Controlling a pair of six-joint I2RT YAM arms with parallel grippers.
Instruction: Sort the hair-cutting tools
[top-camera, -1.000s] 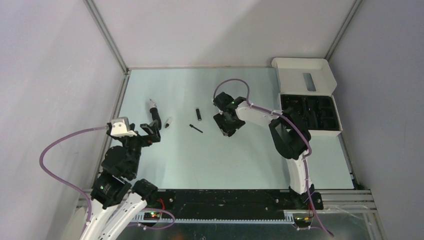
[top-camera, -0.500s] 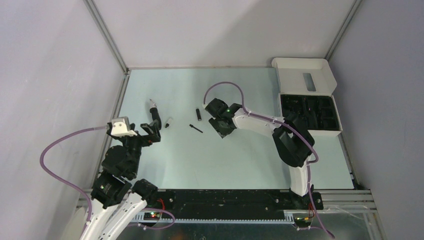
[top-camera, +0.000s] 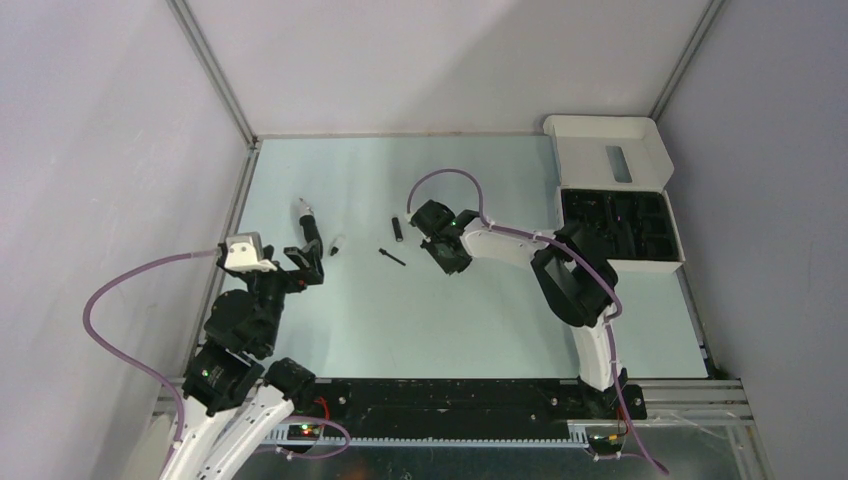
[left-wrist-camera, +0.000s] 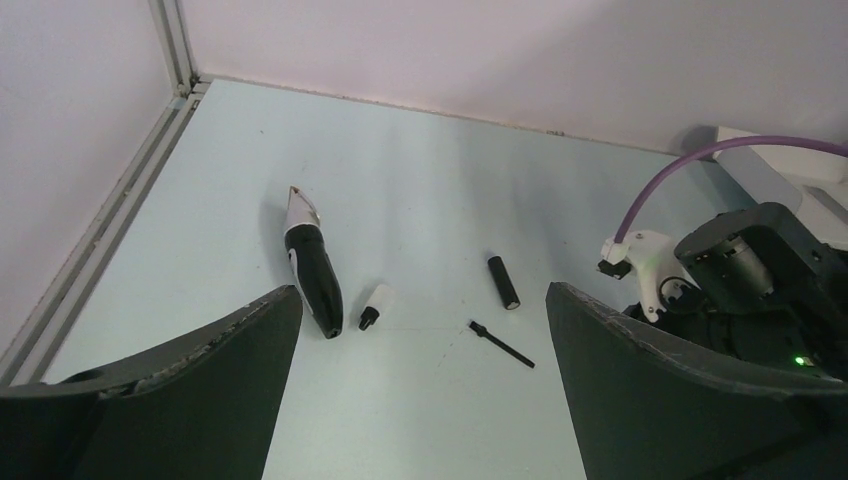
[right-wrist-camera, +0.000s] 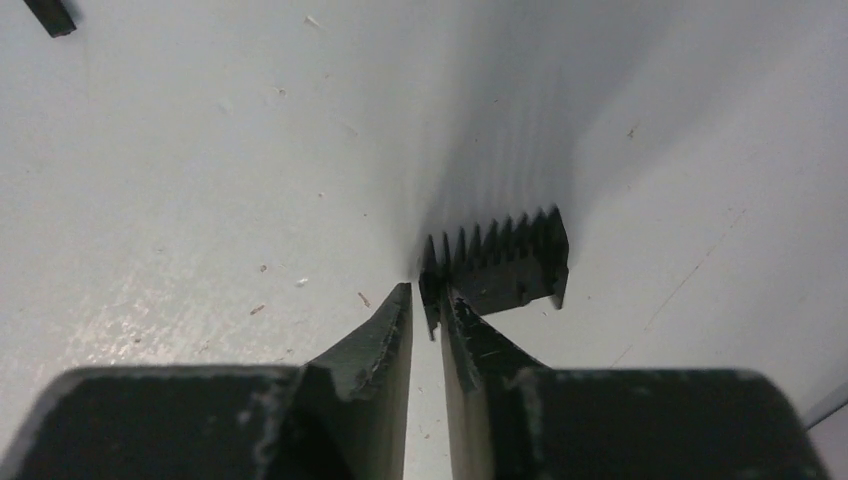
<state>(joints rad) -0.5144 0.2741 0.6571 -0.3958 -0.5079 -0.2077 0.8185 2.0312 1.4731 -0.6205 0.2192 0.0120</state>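
Observation:
A black comb attachment (right-wrist-camera: 505, 265) with a row of teeth lies on the pale table, and my right gripper (right-wrist-camera: 428, 300) is shut on its left side wall. From above, the right gripper (top-camera: 450, 260) covers the comb. To its left lie a short black cylinder (top-camera: 397, 228), a thin black stick (top-camera: 392, 257), a small white-and-black piece (top-camera: 337, 244) and the tapered black trimmer body (top-camera: 311, 232) with a silver tip. My left gripper (top-camera: 303, 262) stands open high above the table, holding nothing.
The white box (top-camera: 610, 140) stands at the back right with its lid up, its black moulded insert (top-camera: 620, 225) holding dark pieces. Metal frame rails (top-camera: 235, 215) and grey walls bound the table on the left, right and back.
The right arm has reached a little further left, and its jaws have closed from wide apart onto the comb attachment. The left arm has not moved.

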